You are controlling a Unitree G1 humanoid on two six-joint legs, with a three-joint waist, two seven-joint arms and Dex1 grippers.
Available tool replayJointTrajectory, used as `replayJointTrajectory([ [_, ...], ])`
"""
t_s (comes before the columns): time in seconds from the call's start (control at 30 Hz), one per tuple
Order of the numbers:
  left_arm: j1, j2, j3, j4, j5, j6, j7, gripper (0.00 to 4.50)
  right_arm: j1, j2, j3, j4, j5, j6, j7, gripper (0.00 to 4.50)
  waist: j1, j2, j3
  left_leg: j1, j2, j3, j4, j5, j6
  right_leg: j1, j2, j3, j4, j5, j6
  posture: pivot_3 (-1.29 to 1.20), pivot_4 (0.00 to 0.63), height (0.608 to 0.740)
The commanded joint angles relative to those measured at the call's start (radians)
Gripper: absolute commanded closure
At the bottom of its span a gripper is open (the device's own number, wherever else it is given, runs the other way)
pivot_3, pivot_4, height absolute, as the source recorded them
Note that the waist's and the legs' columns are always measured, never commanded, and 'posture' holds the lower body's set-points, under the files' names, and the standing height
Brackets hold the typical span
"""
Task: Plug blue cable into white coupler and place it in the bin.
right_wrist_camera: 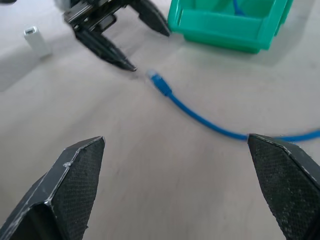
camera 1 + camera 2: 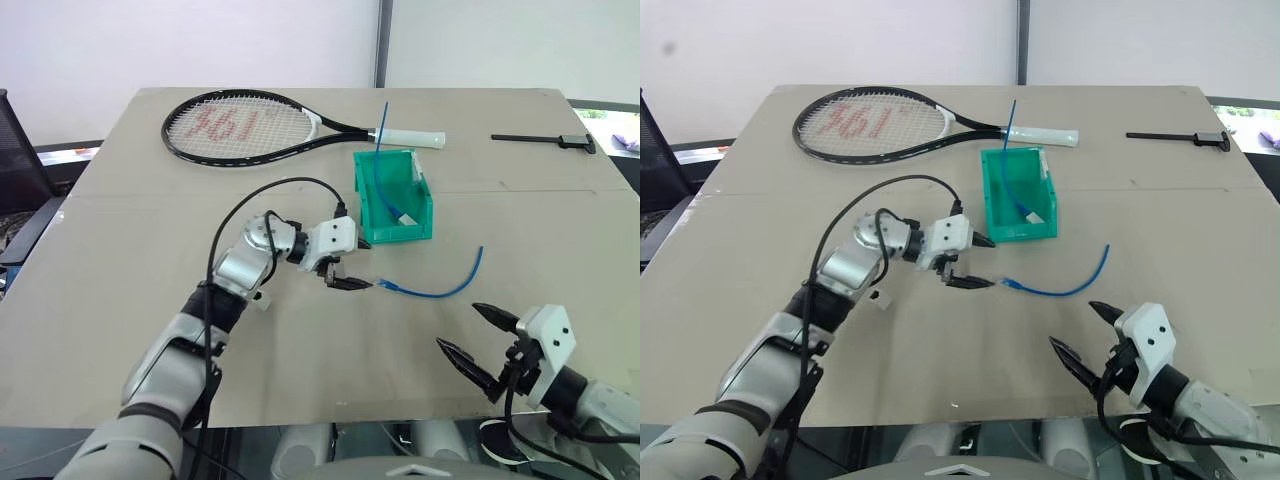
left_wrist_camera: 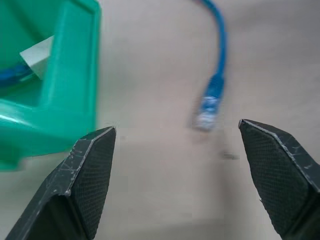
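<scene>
Both grippers spread and empty; cable loose on the table, coupler apart from it.

Near edge: right gripper [image 2: 481,343] hangs wide open over bare table [image 2: 330,350]. Ahead of it the cable [image 2: 440,287] lies in an arc, clear plug just beside the left gripper [image 2: 973,262], whose fingers [image 3: 89,170] stand apart with nothing between them. Coupler [image 1: 36,39] sits on the table beside the left wrist, unplugged. Bin [image 2: 428,222] is just past the left gripper and holds a second blue cable [image 2: 381,150] with a white end, sticking up out of the back. Farther back: racket [image 2: 240,127], black tool [image 2: 545,139].
</scene>
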Motion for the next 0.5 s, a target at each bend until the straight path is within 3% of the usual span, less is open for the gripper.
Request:
replayJointTrajectory([
  [0.03, -0.044, -0.026, -0.013, 0.069, 0.021, -0.081, -0.055, 0.99, 0.026, 0.000, -0.019, -0.035, -0.017, -0.046, 0.002, 0.00, -0.002, 0.000, 0.000, 0.000, 0.000, 0.000, 0.000, 0.000, 0.000, 0.000, 0.000, 0.000, 0.000, 0.000, 0.000, 0.00, 0.150, 0.740],
  [0.1, -0.056, -0.038, -0.019, 0.099, 0.026, -0.114, -0.100, 1.62, 0.044, 0.004, -0.019, -0.042, -0.023, -0.056, -0.004, 0.00, -0.002, 0.000, 0.000, 0.000, 0.000, 0.000, 0.000, 0.000, 0.000, 0.000, 0.000, 0.000, 0.000, 0.000, 0.000, 0.00, 0.150, 0.740],
  [0.27, -0.078, -0.059, -0.022, 0.155, 0.049, -0.161, -0.132, 4.21, 0.074, 0.008, -0.011, -0.048, -0.043, -0.081, -0.010, 0.00, -0.001, 0.000, 0.000, 0.000, 0.001, -0.001, 0.000, 0.000, 0.000, 0.000, 0.001, -0.001, 0.001, 0.000, 0.000, 0.00, 0.150, 0.740],
  [0.3, -0.079, -0.061, -0.020, 0.158, 0.048, -0.167, -0.142, 4.37, 0.078, 0.008, -0.010, -0.049, -0.046, -0.084, -0.010, 0.00, -0.001, 0.000, 0.000, 0.000, 0.001, -0.001, 0.000, 0.000, 0.000, 0.000, 0.001, -0.001, 0.001, 0.000, 0.000, 0.00, 0.150, 0.740],
  [0.5, -0.065, -0.072, 0.023, 0.100, -0.003, -0.145, -0.165, 4.37, 0.069, 0.023, -0.008, -0.051, -0.032, -0.083, -0.024, 0.00, -0.001, 0.000, 0.000, 0.000, 0.001, -0.001, 0.001, 0.000, 0.000, 0.000, 0.001, -0.001, 0.001, 0.000, 0.001, 0.00, 0.150, 0.740],
])
